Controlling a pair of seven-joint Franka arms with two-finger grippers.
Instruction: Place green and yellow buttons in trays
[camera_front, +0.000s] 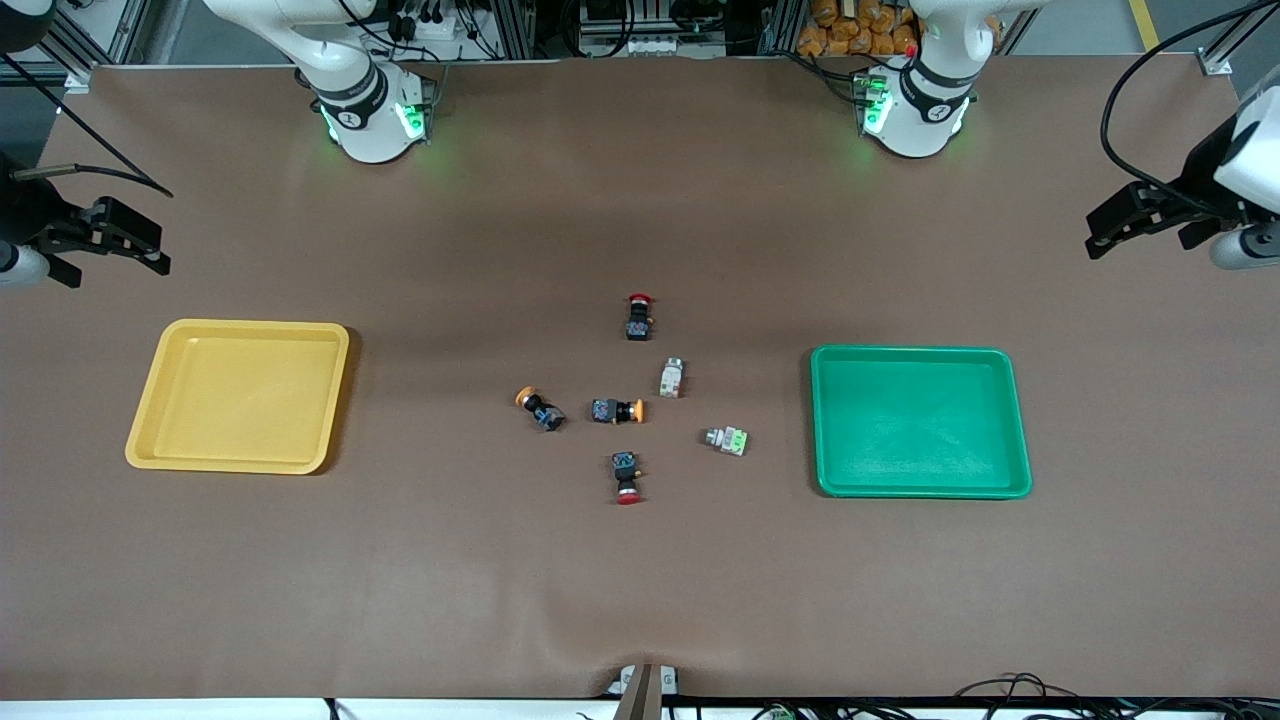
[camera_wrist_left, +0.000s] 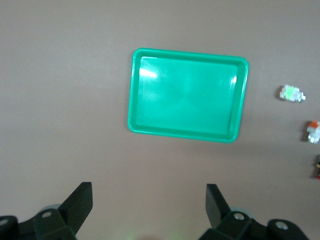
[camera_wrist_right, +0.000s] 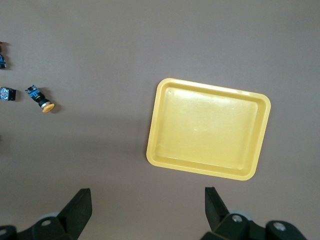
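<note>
Front view only: six buttons mid-table. Wrist views: left gripper spread above bare table beside green tray, right gripper spread above bare table beside yellow tray.

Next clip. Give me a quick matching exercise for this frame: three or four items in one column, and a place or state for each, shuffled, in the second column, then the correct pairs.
Column one:
1. yellow tray
2. green tray
3. left tool
4. red-capped button nearest the front camera

Column two:
A. open, up in the air above bare table beside the green tray
B. lies on the table among the loose buttons
C. holds nothing, toward the left arm's end of the table
D. holds nothing, toward the right arm's end of the table

Pairs: 1-D, 2-C, 3-A, 4-B
</note>
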